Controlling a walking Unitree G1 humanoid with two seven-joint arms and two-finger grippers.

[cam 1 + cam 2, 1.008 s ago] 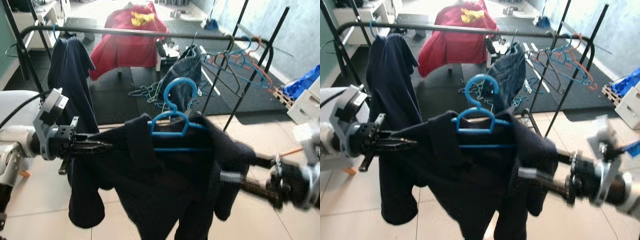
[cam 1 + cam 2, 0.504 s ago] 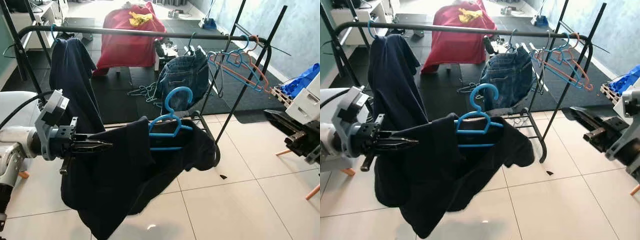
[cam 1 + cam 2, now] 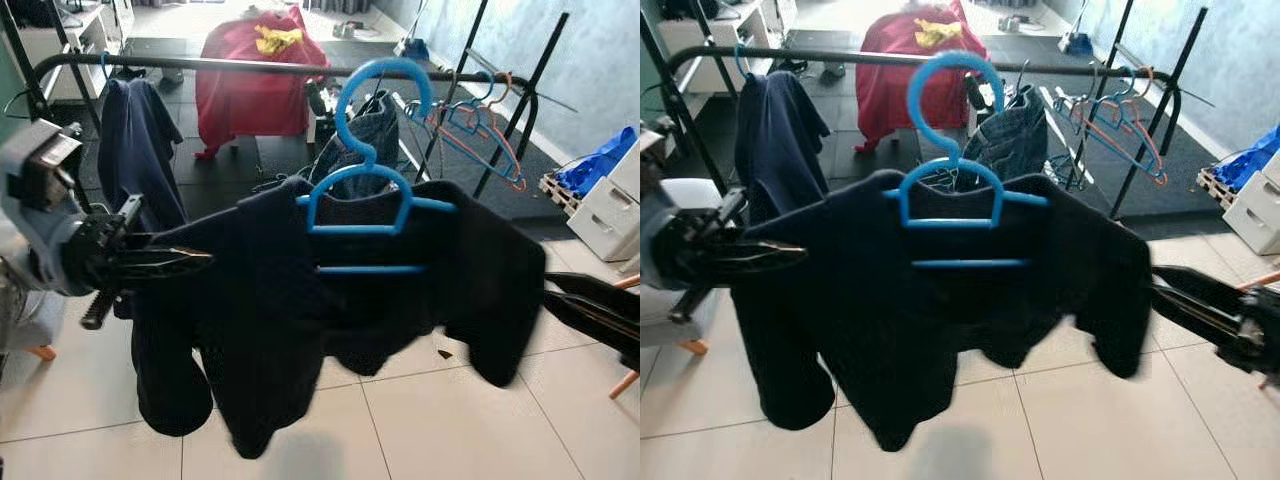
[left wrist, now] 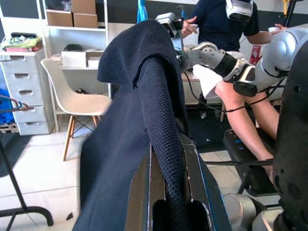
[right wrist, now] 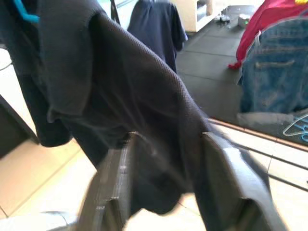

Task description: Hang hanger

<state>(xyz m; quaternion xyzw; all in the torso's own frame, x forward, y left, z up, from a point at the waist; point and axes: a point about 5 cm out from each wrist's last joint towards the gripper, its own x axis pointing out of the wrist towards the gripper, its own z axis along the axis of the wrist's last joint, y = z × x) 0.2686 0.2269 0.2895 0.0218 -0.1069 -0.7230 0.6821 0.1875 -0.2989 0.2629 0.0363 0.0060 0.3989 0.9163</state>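
A dark navy shirt (image 3: 300, 320) hangs on a blue hanger (image 3: 357, 205), held up in front of the black rack rail (image 3: 250, 67). The hanger's hook (image 3: 385, 80) reaches about rail height, on the near side of the rail. My left gripper (image 3: 195, 262) is shut on the shirt's left shoulder; in the left wrist view the cloth (image 4: 159, 96) is pinched between its fingers (image 4: 139, 192). My right gripper (image 3: 550, 292) is at the shirt's right sleeve. In the right wrist view its fingers (image 5: 113, 178) stand apart with the sleeve (image 5: 144, 110) between them.
On the rail hang another navy shirt (image 3: 135, 130) at the left, jeans (image 3: 375, 120) in the middle and several bare hangers (image 3: 480, 130) at the right. A red cloth (image 3: 255, 70) lies behind. White drawers (image 3: 605, 205) stand at the right. A person (image 4: 226, 19) sits behind me.
The shirt and hanger have risen, with the hook now at rail height. My right gripper has come back to the right sleeve, and the shirt is spread wide. My left gripper is higher.
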